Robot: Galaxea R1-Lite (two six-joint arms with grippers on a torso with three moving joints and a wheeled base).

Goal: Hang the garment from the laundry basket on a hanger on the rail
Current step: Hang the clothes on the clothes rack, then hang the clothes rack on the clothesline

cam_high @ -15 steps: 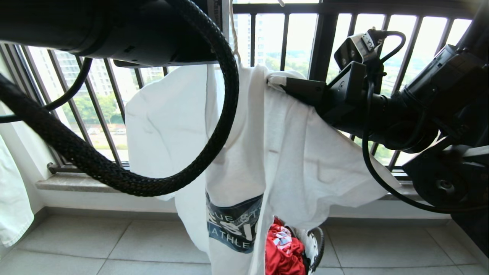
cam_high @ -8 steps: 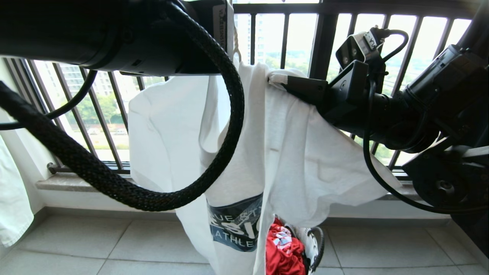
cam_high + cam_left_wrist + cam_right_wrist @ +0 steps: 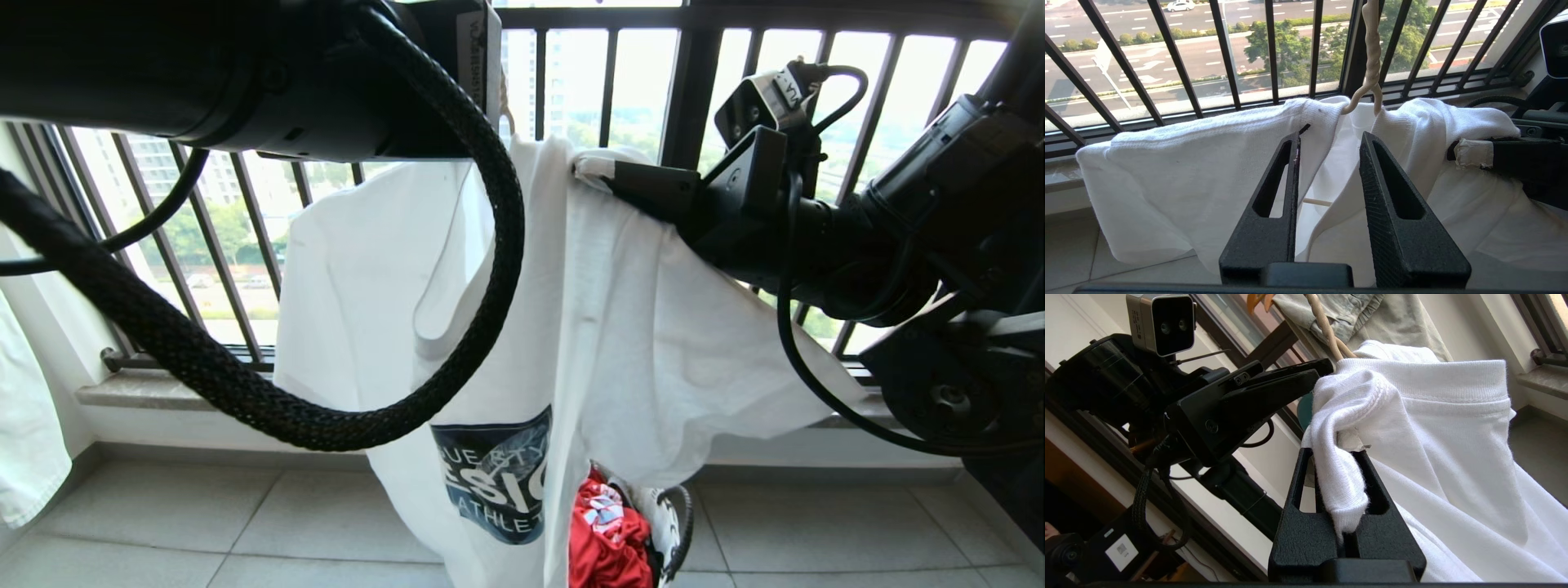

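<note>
One claw has just let go: the left claw (image 3: 1329,136) now stands spread beside the hanger (image 3: 1370,61) neck, and the T-shirt (image 3: 620,327) sags lower on that side. The right claw (image 3: 1345,457) still pinches the collar, so the shirt looks only half seated.

- One white T-shirt (image 3: 620,327), hanging in front of the black railing (image 3: 686,90).
- One cream wire hanger (image 3: 1371,61), rising from the T-shirt's collar.
- One red cloth (image 3: 604,535), below the T-shirt.
- One laundry basket (image 3: 665,523), holding the red cloth.
- Two grippers: left gripper (image 3: 1329,139) and right gripper (image 3: 592,173), both at the T-shirt's collar.
</note>
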